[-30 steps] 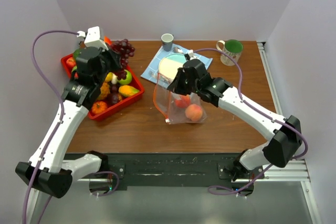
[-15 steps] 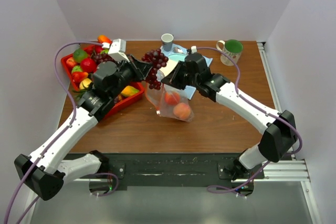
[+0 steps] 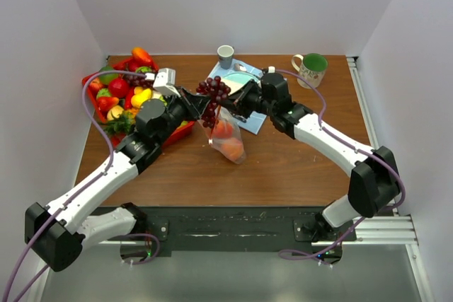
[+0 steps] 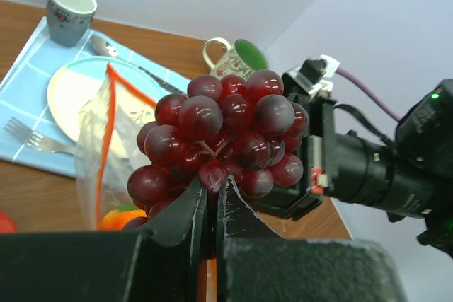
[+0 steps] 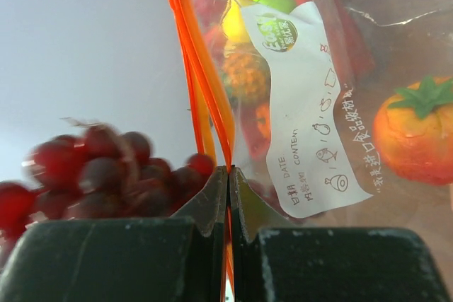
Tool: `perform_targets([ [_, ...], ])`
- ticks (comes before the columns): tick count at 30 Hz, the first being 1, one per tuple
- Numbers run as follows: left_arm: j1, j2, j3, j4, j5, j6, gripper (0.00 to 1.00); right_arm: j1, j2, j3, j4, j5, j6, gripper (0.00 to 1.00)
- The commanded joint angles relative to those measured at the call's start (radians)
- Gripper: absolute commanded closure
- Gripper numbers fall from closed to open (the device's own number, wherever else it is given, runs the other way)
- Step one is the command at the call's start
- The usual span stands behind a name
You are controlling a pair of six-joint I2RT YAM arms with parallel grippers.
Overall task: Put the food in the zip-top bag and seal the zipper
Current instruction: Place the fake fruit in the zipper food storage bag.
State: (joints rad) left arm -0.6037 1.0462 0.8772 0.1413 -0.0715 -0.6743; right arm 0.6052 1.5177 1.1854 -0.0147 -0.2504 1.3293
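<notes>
My left gripper [image 3: 201, 101] is shut on a bunch of dark purple grapes [image 3: 214, 94] and holds it in the air just above the mouth of the zip-top bag [image 3: 227, 138]. In the left wrist view the grapes [image 4: 221, 139] fill the middle above my left gripper [image 4: 212, 190]. My right gripper [image 3: 243, 101] is shut on the bag's orange-red zipper strip [image 5: 206, 97] and holds the bag up. The bag holds a tomato and a peach [image 3: 232, 148]. The white label [image 5: 306, 104] faces the right wrist camera.
A red tray [image 3: 181, 128] at the left holds several more toy fruits. Behind the bag lie a blue napkin [image 3: 253, 124] with a plate [image 4: 71, 90], a fork [image 4: 28, 139] and a spoon. A small cup [image 3: 225, 55] and a green mug [image 3: 311, 68] stand at the back.
My left gripper carried the grapes from the tray rightward to just above the bag's mouth. My right gripper lifted the bag's edge and shifted it slightly left and back.
</notes>
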Motion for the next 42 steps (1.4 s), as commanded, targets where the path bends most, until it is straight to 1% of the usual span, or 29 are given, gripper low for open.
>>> perform_targets([
  [1, -0.005, -0.049, -0.021, 0.119, -0.059, -0.001, 1.0, -0.015, -0.056, -0.024, 0.117, -0.05, 0.08, 1.0],
  [5, -0.007, -0.04, -0.027, 0.096, -0.059, 0.019, 1.0, -0.019, -0.057, -0.024, 0.145, -0.061, 0.103, 1.0],
  [9, -0.007, -0.049, -0.07, 0.135, -0.045, 0.033, 1.0, -0.018, -0.056, -0.024, 0.186, -0.067, 0.126, 1.0],
  [12, -0.008, -0.035, -0.072, 0.161, -0.007, 0.035, 1.0, -0.018, -0.051, -0.013, 0.188, -0.069, 0.126, 1.0],
  [15, -0.008, -0.02, -0.061, 0.165, -0.002, 0.035, 1.0, -0.019, -0.044, -0.032, 0.211, -0.079, 0.137, 1.0],
  [18, -0.01, -0.002, -0.06, 0.164, 0.009, 0.039, 0.97, -0.019, -0.04, -0.046, 0.234, -0.092, 0.154, 1.0],
  [19, -0.008, 0.003, -0.061, 0.159, 0.007, 0.041, 0.93, -0.019, -0.04, -0.046, 0.233, -0.09, 0.154, 1.0],
  [21, -0.01, 0.003, -0.067, 0.144, -0.001, 0.048, 0.9, -0.019, -0.04, -0.044, 0.234, -0.089, 0.153, 1.0],
  [22, -0.008, 0.003, -0.072, 0.142, -0.002, 0.053, 0.82, -0.019, -0.037, -0.044, 0.234, -0.09, 0.153, 1.0],
  [24, -0.01, -0.005, -0.073, 0.115, -0.019, 0.065, 0.73, -0.019, -0.036, -0.041, 0.236, -0.092, 0.153, 1.0],
  [25, -0.008, -0.008, -0.072, 0.106, -0.022, 0.071, 0.61, -0.021, -0.034, -0.041, 0.237, -0.092, 0.153, 1.0],
  [27, -0.008, -0.018, -0.07, 0.086, -0.036, 0.087, 0.54, -0.019, -0.031, -0.038, 0.243, -0.095, 0.154, 1.0],
  [29, -0.008, -0.021, -0.066, 0.061, -0.039, 0.102, 0.5, -0.018, -0.028, -0.038, 0.252, -0.098, 0.16, 1.0],
  [35, -0.01, -0.018, -0.027, 0.008, -0.053, 0.133, 0.48, -0.019, -0.024, -0.033, 0.269, -0.101, 0.169, 1.0],
  [36, -0.008, -0.02, -0.021, 0.0, -0.051, 0.137, 0.46, -0.018, -0.022, -0.032, 0.268, -0.101, 0.168, 1.0],
  [40, -0.008, -0.04, 0.029, -0.055, -0.063, 0.139, 0.43, -0.018, -0.031, -0.029, 0.239, -0.093, 0.142, 1.0],
  [41, -0.008, -0.049, 0.063, -0.103, -0.076, 0.133, 0.43, -0.019, -0.037, -0.03, 0.223, -0.076, 0.116, 1.0],
  [42, -0.01, -0.048, 0.087, -0.139, -0.13, 0.127, 0.43, -0.019, -0.043, -0.032, 0.196, -0.07, 0.108, 1.0],
])
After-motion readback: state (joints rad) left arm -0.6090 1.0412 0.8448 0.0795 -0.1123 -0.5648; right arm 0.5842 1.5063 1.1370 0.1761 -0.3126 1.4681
